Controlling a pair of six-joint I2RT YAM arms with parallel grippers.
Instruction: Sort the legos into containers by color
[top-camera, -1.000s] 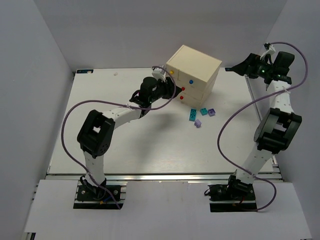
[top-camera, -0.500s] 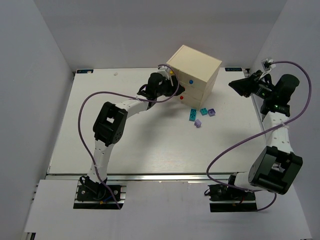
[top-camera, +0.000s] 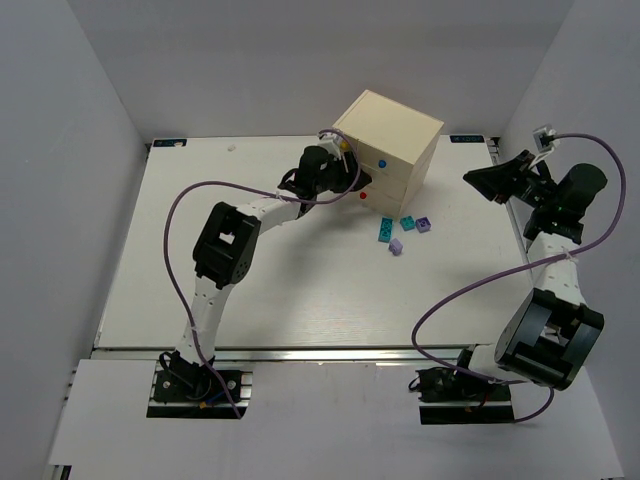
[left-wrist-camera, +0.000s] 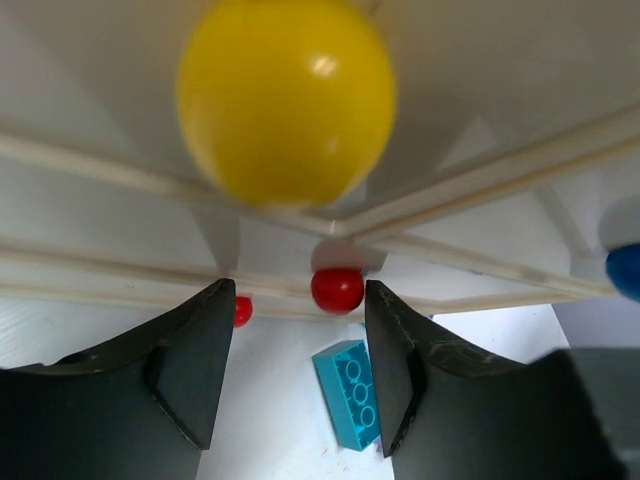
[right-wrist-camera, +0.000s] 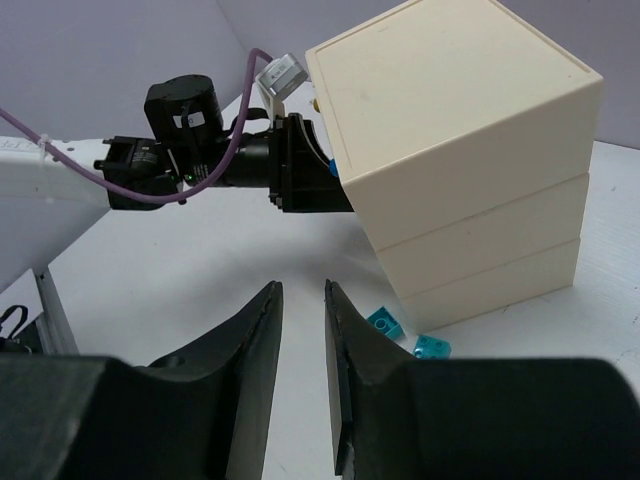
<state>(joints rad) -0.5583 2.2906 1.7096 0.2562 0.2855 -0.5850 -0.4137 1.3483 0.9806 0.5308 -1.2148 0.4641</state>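
The cream chest (top-camera: 388, 140) stands at the back of the table with its three drawers shut. My left gripper (top-camera: 347, 168) is open right at the chest's front. In the left wrist view the yellow knob (left-wrist-camera: 287, 100) looms above its fingers (left-wrist-camera: 210, 330), and a red knob sits between them. Two teal legos (top-camera: 385, 230) (top-camera: 408, 224) and two lilac legos (top-camera: 424, 223) (top-camera: 396, 246) lie on the table in front of the chest. My right gripper (top-camera: 478, 180) hovers to the chest's right, its jaws a narrow gap apart and empty.
Red knobs (left-wrist-camera: 337, 289) (left-wrist-camera: 242, 310) mark the lower drawers and a blue knob (top-camera: 382, 162) the top one. A teal brick (left-wrist-camera: 350, 392) lies below the left fingers. White walls enclose the table (top-camera: 250, 290) on the left, back and right.
My left gripper has moved down to a red knob and opened wider. My right arm has swung higher and outward, and its jaws have narrowed from wide open.
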